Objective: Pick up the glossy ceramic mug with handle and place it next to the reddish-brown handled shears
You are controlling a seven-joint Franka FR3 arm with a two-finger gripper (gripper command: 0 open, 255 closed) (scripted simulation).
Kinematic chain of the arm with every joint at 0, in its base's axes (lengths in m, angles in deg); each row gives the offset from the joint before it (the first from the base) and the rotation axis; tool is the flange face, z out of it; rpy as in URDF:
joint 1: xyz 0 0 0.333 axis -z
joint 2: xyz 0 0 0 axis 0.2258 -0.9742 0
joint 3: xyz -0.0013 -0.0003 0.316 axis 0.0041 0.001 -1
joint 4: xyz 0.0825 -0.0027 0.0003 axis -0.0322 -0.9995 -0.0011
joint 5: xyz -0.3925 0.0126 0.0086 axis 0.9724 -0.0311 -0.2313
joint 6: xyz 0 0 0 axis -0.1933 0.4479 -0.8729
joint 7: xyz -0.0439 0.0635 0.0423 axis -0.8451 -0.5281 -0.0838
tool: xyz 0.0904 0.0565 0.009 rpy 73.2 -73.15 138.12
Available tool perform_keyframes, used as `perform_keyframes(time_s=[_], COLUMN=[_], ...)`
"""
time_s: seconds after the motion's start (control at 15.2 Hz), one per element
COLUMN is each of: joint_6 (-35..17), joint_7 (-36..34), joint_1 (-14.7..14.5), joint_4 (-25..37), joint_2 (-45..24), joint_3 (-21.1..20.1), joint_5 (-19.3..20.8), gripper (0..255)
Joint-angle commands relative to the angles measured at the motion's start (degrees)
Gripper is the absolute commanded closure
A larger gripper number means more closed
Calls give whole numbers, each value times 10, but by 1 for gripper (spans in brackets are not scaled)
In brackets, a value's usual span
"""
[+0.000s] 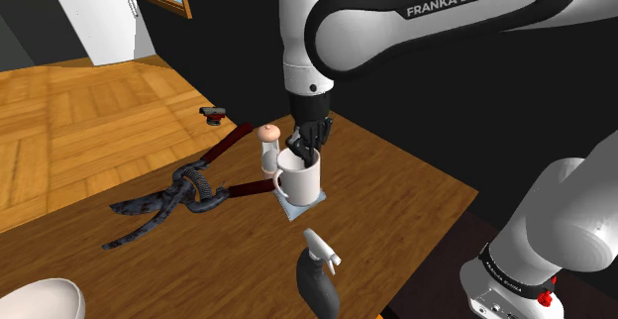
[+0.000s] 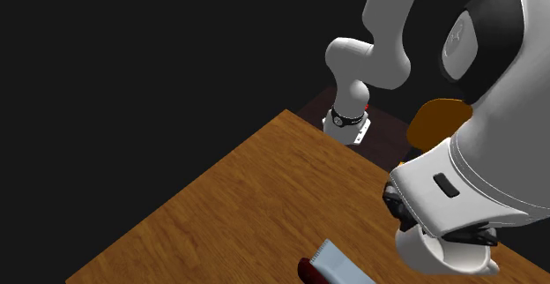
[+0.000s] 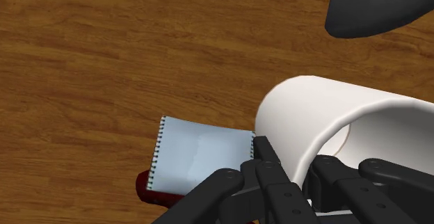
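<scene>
And the gripper (image 1: 303, 155) is clamped on the white mug (image 1: 302, 180): in the wrist view one finger (image 3: 268, 161) is outside the wall, the other inside the rim. The mug stands upright, long axis vertical, mouth up into the hand. In the shoulder view what looks like its handle juts toward 9 o'clock.

It hangs over the wooden table (image 1: 396, 198), with the shears (image 1: 188, 196) just beside it at 9 o'clock, reddish-brown handles nearest the mug. The mug's base overlaps a pale blue pad (image 3: 202, 158); whether they touch, I can't tell. A small capped bottle (image 1: 267, 147) is partly hidden behind the mug.
</scene>
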Motion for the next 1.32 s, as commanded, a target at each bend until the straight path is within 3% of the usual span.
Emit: perform_keyframes(time_s=[0.0,1.25], joint_6=[-16,-165], joint_7=[-1,-5], joint_1=[-1,-3], joint_4=[-12,-112], joint_2=[-4,-57], joint_3=[-2,-16], joint_5=[0,13], gripper=[255,255])
